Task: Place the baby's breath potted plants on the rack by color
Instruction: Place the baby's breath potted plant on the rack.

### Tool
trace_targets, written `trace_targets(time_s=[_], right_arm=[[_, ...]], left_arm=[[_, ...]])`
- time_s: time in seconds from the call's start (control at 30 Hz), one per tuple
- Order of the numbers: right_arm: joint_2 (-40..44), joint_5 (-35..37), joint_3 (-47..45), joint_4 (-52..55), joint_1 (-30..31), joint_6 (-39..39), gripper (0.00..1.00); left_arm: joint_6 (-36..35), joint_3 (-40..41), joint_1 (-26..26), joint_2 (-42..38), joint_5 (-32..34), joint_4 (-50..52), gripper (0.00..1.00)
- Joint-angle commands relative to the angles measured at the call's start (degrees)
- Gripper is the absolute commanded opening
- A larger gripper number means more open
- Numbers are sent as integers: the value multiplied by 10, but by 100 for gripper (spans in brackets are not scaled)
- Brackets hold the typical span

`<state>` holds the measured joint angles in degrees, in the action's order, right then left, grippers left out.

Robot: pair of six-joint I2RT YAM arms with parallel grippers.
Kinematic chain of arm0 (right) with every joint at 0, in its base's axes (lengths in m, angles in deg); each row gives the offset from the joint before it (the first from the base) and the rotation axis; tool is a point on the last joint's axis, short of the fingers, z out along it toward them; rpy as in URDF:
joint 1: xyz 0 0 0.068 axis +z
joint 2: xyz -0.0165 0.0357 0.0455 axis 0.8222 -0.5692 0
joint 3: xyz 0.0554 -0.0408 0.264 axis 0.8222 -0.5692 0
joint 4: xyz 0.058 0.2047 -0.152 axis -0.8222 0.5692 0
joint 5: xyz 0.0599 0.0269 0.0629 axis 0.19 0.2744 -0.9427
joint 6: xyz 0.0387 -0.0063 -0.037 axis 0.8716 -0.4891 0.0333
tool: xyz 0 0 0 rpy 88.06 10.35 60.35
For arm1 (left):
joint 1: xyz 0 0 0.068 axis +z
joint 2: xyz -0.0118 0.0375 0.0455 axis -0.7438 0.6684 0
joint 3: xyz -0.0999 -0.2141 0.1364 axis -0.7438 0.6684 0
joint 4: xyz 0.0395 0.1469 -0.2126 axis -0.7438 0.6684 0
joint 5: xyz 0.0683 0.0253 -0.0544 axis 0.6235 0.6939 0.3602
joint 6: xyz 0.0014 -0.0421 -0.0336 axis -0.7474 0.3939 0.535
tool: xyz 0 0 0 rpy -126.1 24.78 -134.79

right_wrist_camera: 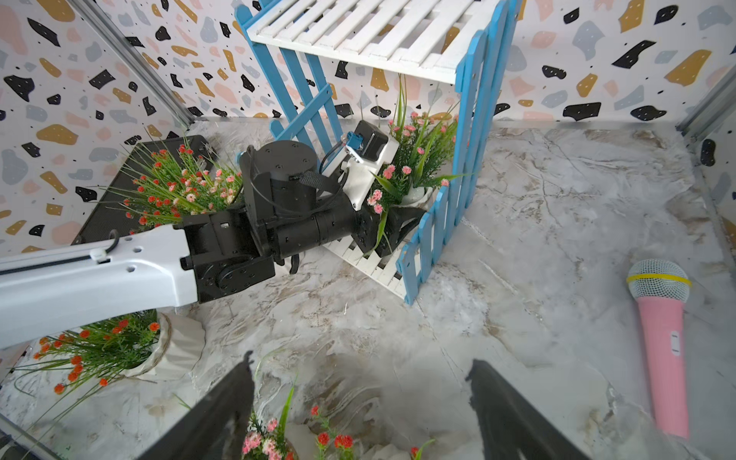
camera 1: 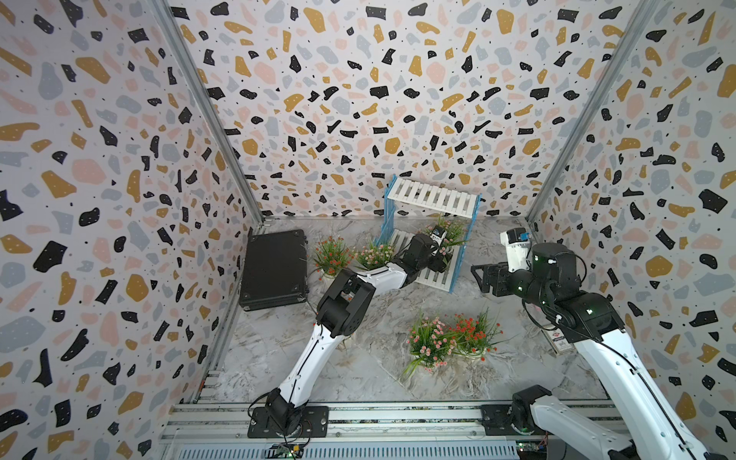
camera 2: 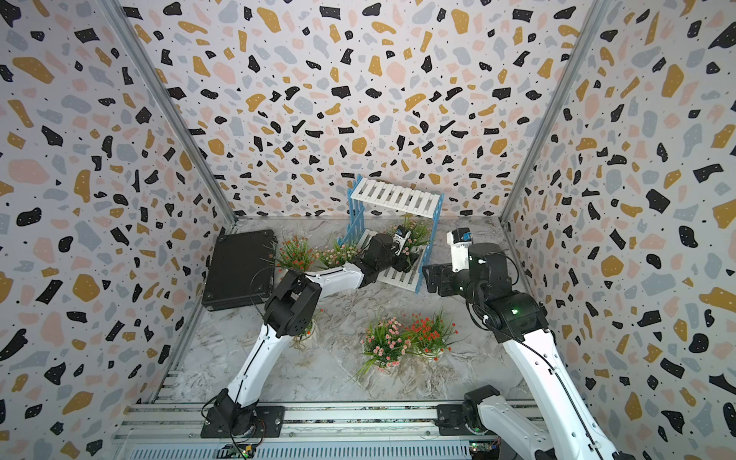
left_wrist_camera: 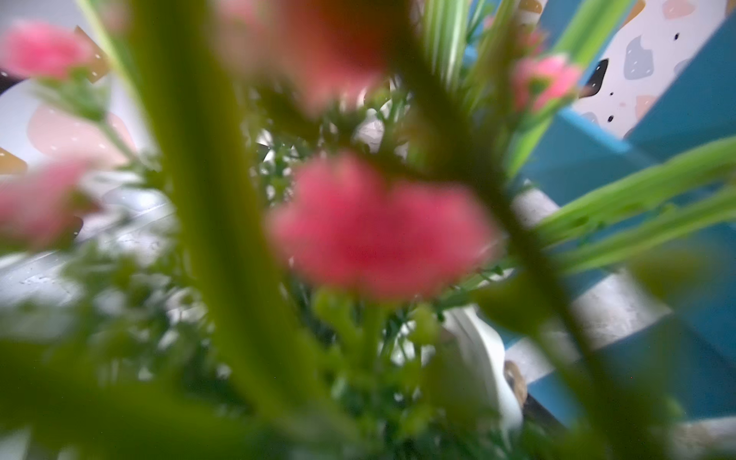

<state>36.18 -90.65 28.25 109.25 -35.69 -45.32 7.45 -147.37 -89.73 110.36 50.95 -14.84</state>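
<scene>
Pink blooms crowd my left gripper, jaws wide apart at the pink plant standing on the lower shelf of the rack; rightward, my right gripper, spread and empty, hangs near two table plants; it is the nearer arm.

We see a black flat case lying against the side wall, well apart from the left claw. Out ahead of the right claw and off to one side, we spot a pink microphone lying flat on the marbled table. Terrazzo-print walls stand beyond both claws.
</scene>
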Motion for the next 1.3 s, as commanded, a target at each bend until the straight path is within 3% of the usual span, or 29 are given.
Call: trace_targets(time_s=[0.0, 0.07, 0.23, 0.53, 0.83, 1.03, 1.27], right_arm=[[3, 0, 2, 11, -2, -12, 87], [1, -3, 2, 11, -2, -14, 90], [-1, -9, -2, 9, -2, -13, 96], [-10, -23, -6, 2, -2, -8, 97], [-45, -73, 3, -8, -1, 12, 96], [-68, -107, -7, -33, -2, 29, 95], [-76, -129, -22, -53, -2, 41, 95]], left_arm=[[-14, -31, 3, -7, -11, -42, 85], [-14, -21, 3, -14, -19, -49, 99], [-10, 24, 4, -56, -40, -49, 99], [1, 157, 3, -186, -49, -54, 99], [49, 322, 3, -377, -9, -53, 99], [116, 434, -20, -544, 73, 52, 99], [210, 518, -78, -658, 113, 180, 99]])
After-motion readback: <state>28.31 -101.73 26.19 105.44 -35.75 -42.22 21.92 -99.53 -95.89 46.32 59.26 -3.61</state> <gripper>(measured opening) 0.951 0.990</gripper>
